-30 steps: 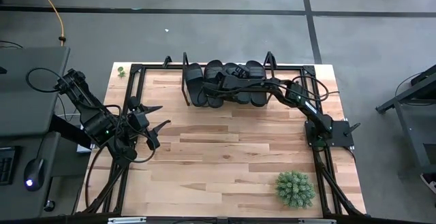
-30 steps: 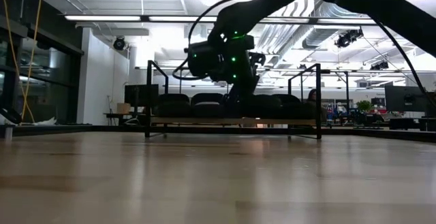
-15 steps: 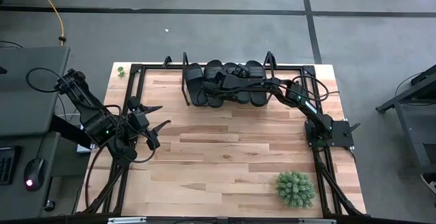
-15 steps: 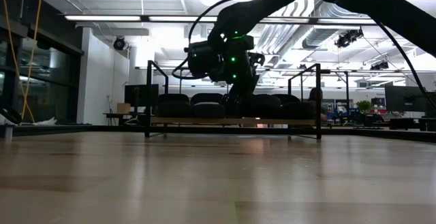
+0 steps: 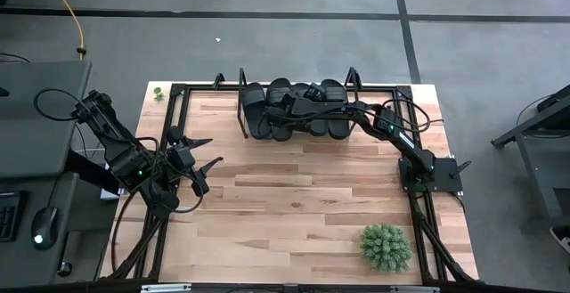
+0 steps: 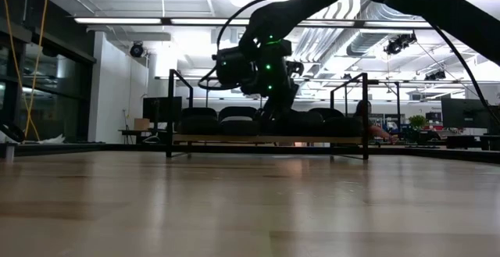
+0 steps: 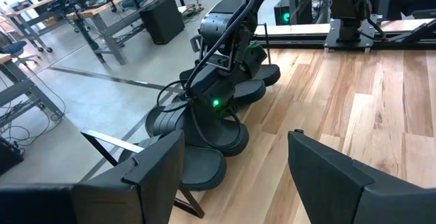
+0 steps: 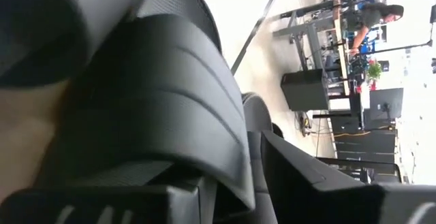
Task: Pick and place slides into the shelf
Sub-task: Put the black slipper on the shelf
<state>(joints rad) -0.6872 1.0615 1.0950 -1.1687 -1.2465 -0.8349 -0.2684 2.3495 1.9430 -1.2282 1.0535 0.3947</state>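
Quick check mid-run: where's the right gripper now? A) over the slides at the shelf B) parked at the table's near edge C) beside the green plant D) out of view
A: in the high view the right gripper reaches over the slides on the shelf.

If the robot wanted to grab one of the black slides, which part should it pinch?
Probably the wide strap that arches over the sole. The slides lie flat, side by side, on the shelf, so coming down from above looks easiest, one finger going under the strap.
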